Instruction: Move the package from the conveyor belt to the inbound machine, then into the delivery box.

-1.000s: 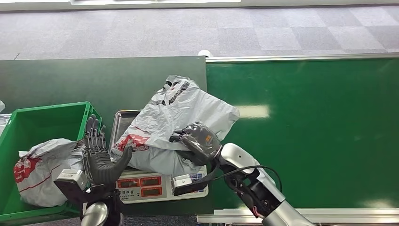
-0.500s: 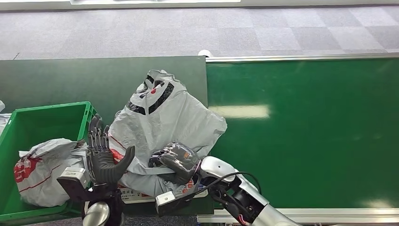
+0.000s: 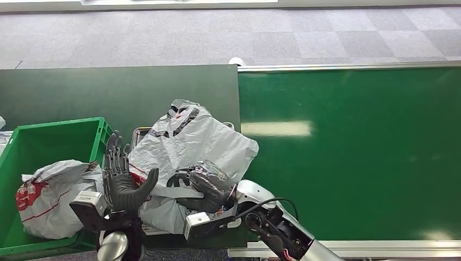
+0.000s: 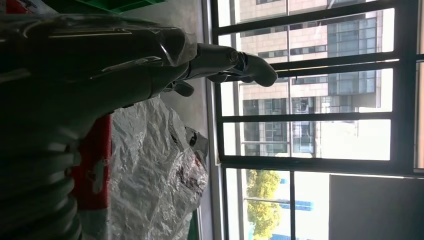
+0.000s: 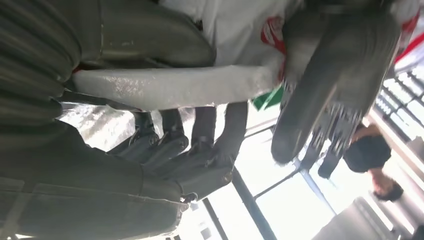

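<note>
From the head view, the right hand [image 3: 204, 185] is clutching a fold of the crinkled grey plastic mailer package with red and black print [image 3: 187, 147], fingers wrapped around its near edge. The package is sagging over the silver-trayed weighing scale [image 3: 142, 132], the inbound machine, which lies just beyond and beneath that hand. Half a second ago the package was raised higher and tilted toward the bin; now it is sitting lower and flatter, so it is being lowered onto the scale. The left hand [image 3: 120, 179] is standing upright with its fingers spread, holding nothing, between the package and the green plastic delivery box [image 3: 51, 136], much where it stood before. A second grey parcel [image 3: 46, 196] is already lying inside that box, beside the left hand.

In the left wrist view, the left hand [image 4: 100, 60] is reaching out with fingers apart, and the grey package [image 4: 150, 175] is lying right beside it.

In the right wrist view, the right hand [image 5: 165, 150] is curling its fingers around a rolled white-grey strip of the package [image 5: 175, 85], with the left hand [image 5: 325, 90] hanging just beyond.

The release onto the scale is probably next.
</note>
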